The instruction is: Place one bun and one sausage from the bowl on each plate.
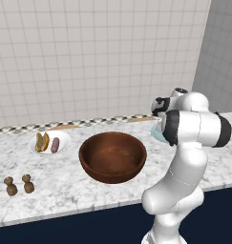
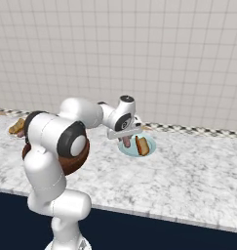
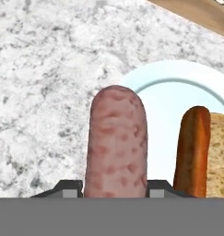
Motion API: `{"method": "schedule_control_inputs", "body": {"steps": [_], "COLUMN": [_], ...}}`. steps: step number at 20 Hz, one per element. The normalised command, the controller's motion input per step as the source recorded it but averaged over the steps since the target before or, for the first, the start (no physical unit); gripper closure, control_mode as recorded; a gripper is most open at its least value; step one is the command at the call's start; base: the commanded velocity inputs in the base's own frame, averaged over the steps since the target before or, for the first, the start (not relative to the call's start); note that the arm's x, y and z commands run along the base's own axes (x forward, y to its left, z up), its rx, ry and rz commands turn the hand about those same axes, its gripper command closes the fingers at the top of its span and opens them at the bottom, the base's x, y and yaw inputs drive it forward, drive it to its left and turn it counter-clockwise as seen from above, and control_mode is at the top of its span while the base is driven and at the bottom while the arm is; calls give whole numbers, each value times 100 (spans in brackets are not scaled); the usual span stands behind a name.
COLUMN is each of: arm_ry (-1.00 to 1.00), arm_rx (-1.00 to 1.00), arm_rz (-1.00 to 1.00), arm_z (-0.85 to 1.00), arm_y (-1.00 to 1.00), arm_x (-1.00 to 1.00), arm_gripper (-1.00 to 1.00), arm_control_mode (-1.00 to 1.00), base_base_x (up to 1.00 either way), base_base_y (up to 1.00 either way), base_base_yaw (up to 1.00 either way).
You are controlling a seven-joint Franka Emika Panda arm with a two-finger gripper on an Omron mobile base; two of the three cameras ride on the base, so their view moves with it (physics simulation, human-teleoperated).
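Note:
My gripper (image 3: pixel 114 189) is shut on a pinkish sausage (image 3: pixel 115 143), held level just above the left side of the pale blue-teal plate (image 3: pixel 178 87). A bun (image 3: pixel 196 147) lies on that plate beside the sausage. From the right base view the gripper (image 2: pixel 126 141) hangs over the teal plate (image 2: pixel 150 145) with its bun (image 2: pixel 142 145). The white plate (image 1: pixel 64 138) at the left holds a bun (image 1: pixel 41 142) and a sausage (image 1: pixel 55 145). The brown wooden bowl (image 1: pixel 112 157) stands mid-counter, its visible inside bare.
Two small brown shakers (image 1: pixel 11 186) stand near the counter's front left edge. A wooden board (image 3: pixel 201 16) lies along the tiled back wall behind the teal plate. My arm hides part of the bowl (image 2: pixel 76 163) in the right base view.

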Motion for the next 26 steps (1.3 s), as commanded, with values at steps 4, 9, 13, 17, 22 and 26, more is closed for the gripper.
{"method": "schedule_control_inputs", "body": {"steps": [4,9,13,17,22,26], "arm_ry": [-11,-1,0,0,-3,-5], "arm_rx": [0,0,0,0,0,0], "arm_rz": [0,0,0,0,0,0], "arm_z": [-19,-42,-15,-5,-1,0], "arm_y": [0,0,0,0,0,0], "arm_x": [5,13,9,16,22,8], "arm_gripper": [100,100,100,100,-100,-100], "arm_control_mode": [-100,-100,-100,-100,-100,-100], "base_base_x": [0,0,0,0,0,0], "base_base_y": [0,0,0,0,0,0], "base_base_yaw": [0,0,0,0,0,0]}}
